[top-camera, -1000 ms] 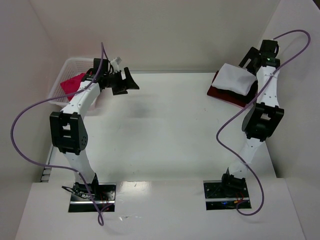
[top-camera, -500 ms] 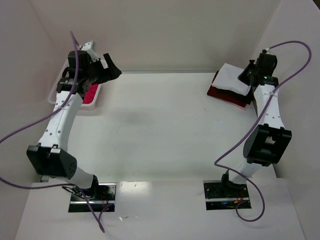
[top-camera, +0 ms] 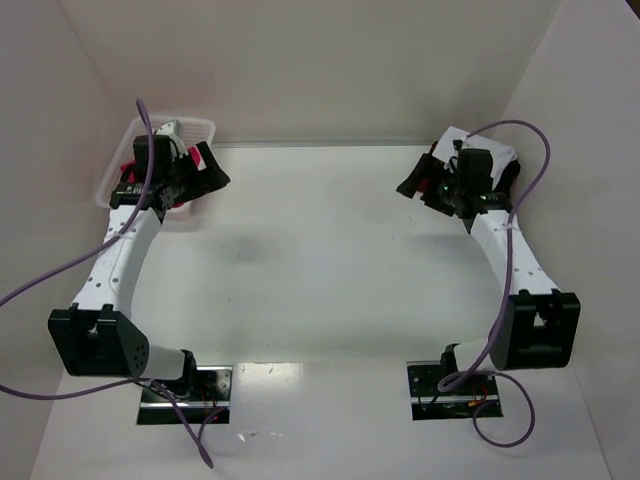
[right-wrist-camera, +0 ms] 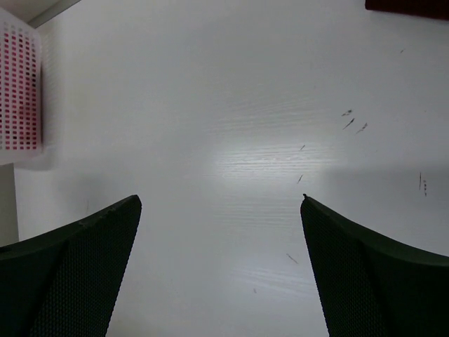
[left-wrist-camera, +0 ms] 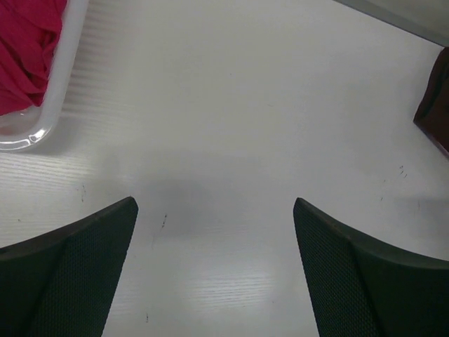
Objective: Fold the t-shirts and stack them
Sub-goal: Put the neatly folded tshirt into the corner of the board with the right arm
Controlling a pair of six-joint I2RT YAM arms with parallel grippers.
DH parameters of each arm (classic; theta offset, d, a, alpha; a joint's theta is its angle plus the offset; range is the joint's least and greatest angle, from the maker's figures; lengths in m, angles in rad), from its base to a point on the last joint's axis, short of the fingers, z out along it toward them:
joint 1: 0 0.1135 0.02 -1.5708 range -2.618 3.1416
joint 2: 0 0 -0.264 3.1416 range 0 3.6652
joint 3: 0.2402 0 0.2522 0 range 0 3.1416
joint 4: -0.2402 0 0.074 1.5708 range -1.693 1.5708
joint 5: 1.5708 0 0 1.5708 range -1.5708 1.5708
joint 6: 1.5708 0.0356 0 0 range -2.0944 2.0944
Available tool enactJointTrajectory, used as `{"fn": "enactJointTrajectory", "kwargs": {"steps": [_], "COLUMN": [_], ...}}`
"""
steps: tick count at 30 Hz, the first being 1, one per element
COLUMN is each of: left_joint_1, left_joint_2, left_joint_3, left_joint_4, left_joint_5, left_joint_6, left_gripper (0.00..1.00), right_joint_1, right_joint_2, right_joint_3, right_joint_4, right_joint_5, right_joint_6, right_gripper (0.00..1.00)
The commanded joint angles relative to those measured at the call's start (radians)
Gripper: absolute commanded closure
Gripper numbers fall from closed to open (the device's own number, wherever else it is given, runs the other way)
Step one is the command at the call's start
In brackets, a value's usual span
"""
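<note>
A bright pink t-shirt (left-wrist-camera: 24, 56) lies bunched inside the white lattice basket (top-camera: 190, 123) at the far left. At the far right a white t-shirt (top-camera: 449, 138) lies on a dark red t-shirt (left-wrist-camera: 436, 98); my right arm hides most of that pile in the top view. My left gripper (top-camera: 212, 172) hangs open beside the basket's right side, pointing at bare table (left-wrist-camera: 224, 126), nothing between its fingers (left-wrist-camera: 77, 267). My right gripper (top-camera: 425, 190) stands open just left of the pile, over bare table (right-wrist-camera: 231, 105), holding nothing.
The basket's rim (left-wrist-camera: 59, 77) shows at the left wrist view's upper left. In the right wrist view its lattice wall (right-wrist-camera: 21, 91) has pink showing through. White walls close in the table at the back and both sides. Purple cables loop from both arms.
My left gripper has swung to the basket and now sits higher at its right side. My right gripper has come off the pile and moved left over the table.
</note>
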Motion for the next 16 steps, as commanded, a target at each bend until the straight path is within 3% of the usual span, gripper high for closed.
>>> {"fn": "enactJointTrajectory", "kwargs": {"steps": [1,6,16], "left_joint_1": [0.000,0.000,0.000], "left_joint_2": [0.021,0.019,-0.045], "left_joint_3": [0.042,0.022,-0.033], "left_joint_4": [0.009,0.018,0.007], "left_joint_5": [0.042,0.051,0.073], "left_joint_6": [-0.001,-0.001,0.026], "left_gripper": [0.01,0.01,0.01], "right_joint_1": [0.004,0.004,0.004], "right_joint_2": [-0.107,-0.230,-0.295], "right_joint_3": [-0.045,-0.114,-0.159], "right_joint_4": [0.050,0.059,0.042], "right_joint_5": [0.016,0.049,0.047], "right_joint_6": [0.038,0.052,0.059], "right_gripper": [0.00,0.00,0.00]}}
